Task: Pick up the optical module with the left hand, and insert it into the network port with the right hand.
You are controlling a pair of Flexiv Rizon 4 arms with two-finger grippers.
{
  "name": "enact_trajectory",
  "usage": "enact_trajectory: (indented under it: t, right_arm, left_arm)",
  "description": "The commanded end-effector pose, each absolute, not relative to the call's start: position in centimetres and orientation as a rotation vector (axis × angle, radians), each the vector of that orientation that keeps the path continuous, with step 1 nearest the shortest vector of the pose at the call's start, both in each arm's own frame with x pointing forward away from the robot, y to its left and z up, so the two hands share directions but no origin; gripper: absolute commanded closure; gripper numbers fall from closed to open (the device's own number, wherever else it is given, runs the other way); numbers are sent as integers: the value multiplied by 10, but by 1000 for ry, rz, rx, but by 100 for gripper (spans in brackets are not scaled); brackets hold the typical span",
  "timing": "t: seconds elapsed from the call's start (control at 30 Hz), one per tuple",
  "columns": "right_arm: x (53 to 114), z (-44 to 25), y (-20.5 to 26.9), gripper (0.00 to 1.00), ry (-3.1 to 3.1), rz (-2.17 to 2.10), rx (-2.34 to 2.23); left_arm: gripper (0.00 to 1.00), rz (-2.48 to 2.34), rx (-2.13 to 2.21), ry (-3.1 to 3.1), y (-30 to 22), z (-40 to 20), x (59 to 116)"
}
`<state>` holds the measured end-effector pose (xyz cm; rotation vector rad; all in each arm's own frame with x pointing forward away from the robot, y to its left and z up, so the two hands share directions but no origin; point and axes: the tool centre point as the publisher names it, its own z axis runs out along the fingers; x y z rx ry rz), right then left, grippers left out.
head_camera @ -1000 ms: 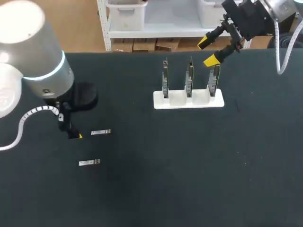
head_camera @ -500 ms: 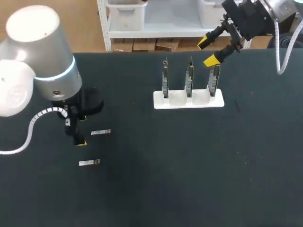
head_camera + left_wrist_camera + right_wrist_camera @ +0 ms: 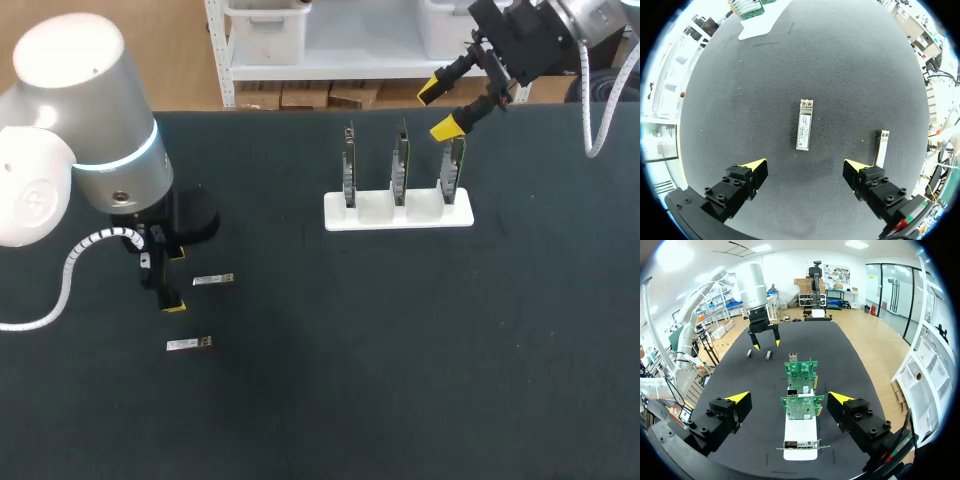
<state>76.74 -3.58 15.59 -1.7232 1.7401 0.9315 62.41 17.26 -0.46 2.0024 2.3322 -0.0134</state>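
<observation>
While left jaws hang open beside optical module [image 3: 804,124], right jaws stand open over network port cards [image 3: 802,408]

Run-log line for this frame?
left gripper open, optical module ahead | second module nearby | right gripper open near card stand | nothing held

The table [image 3: 850,75] is dark charcoal with a fine pale speckle. The optical module [image 3: 804,124] just ahead of the left gripper [image 3: 805,166] is silver with a white label, as is the second module [image 3: 881,148] beside one finger. The left gripper and the right gripper [image 3: 438,108] are black with bright yellow tips. Ahead of the right gripper, the circuit boards [image 3: 801,371] are green and the holder [image 3: 398,212] white. The left arm [image 3: 90,120] is pale grey with a cyan ring
</observation>
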Motion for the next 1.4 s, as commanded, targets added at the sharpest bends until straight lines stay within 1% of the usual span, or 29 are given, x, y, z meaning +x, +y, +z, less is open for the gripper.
enact_trajectory:
  t: [0.03,0.73,1.4]
  right_arm:
    - [766,156,-36,0,1739,930,-1721]
    - [766,156,-36,0,1739,930,-1721]
    - [766,156,-36,0,1739,930,-1721]
  left_arm:
    - [0,-28,2008,2334,171,-8,627]
    - [0,-39,2020,2311,151,-11,626]
    - [0,-42,2016,2308,145,-14,629]
